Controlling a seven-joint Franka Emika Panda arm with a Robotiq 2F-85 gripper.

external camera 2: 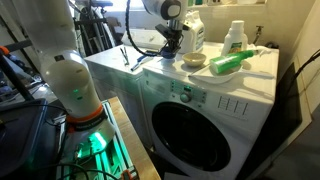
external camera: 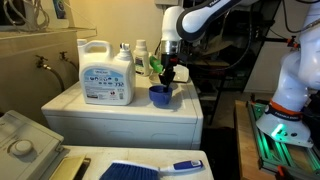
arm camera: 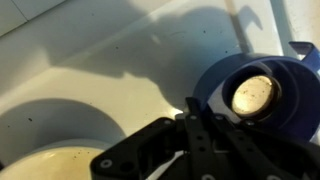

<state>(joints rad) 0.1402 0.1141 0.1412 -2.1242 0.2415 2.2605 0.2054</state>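
The dark pincer [external camera: 171,72] grips the rim of the round dark-blue plastic cup [external camera: 160,96], which stands upright near the front edge of the white counter [external camera: 110,112] formed by the washing machine top. In the wrist view, a pale round object [arm camera: 252,93] is seen inside the cup [arm camera: 212,95], just ahead of the pincer [arm camera: 190,140]. The pincer is nearly closed. A large white detergent jug with a blue label [external camera: 106,75] is located beside the cup. A shallow cream bowl [external camera 2: 195,61] is set just beside the pincer [external camera 2: 171,45].
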